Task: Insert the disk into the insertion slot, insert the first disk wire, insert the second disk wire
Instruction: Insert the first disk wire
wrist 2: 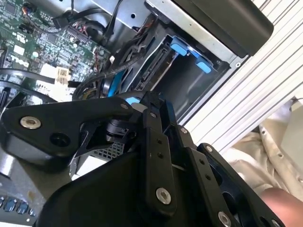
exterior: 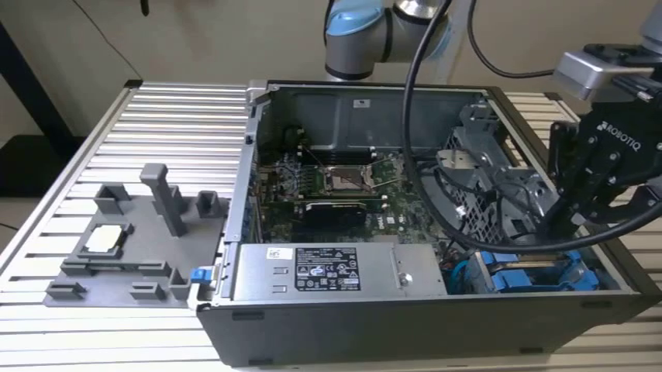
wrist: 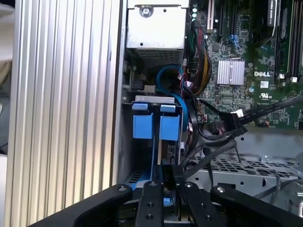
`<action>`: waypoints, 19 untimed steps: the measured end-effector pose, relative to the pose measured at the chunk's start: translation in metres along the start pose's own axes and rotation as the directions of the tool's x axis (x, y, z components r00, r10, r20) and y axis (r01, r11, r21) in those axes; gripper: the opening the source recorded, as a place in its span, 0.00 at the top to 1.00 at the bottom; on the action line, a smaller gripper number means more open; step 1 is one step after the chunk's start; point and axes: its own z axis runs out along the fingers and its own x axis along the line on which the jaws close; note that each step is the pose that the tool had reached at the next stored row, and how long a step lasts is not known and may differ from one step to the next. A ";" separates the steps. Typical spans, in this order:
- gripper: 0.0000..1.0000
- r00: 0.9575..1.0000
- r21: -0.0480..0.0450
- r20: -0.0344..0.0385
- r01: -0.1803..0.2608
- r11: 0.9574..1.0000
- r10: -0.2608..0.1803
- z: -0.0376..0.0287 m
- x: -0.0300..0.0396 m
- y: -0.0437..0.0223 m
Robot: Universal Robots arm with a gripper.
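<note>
The gripper (exterior: pixel 559 231) reaches down into the open computer case (exterior: pixel 414 329), at the corner just beside the power-supply box (exterior: pixel 331 271). Its fingers (wrist: pixel 151 208) are clenched close together right over the disk (exterior: pixel 529 277); whether they pinch anything between them I cannot tell. The disk lies seated in the slot (wrist: pixel 154 100) in that same corner of the case, its blue frame showing.

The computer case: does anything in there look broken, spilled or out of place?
Nothing looks broken or spilled. Only loose black cables sprawl untidily over the green circuit board, beside the blue drive bay where the gripper hovers.
</note>
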 end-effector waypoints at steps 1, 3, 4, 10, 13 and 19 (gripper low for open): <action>0.81 1.000 -0.002 0.000 0.000 1.000 0.000 0.0014 -0.0001 -0.0003; 0.81 1.000 -0.003 0.000 0.000 1.000 0.000 0.0034 -0.0003 -0.0010; 0.81 1.000 -0.003 0.001 0.000 1.000 0.000 0.0038 -0.0003 -0.0012; 0.81 1.000 -0.003 0.002 0.000 1.000 0.000 0.0084 -0.0003 -0.0034; 0.81 1.000 -0.003 0.004 0.001 1.000 -0.001 0.0106 0.0007 -0.0059; 0.81 1.000 -0.002 0.009 0.001 1.000 -0.001 0.0142 0.0019 -0.0110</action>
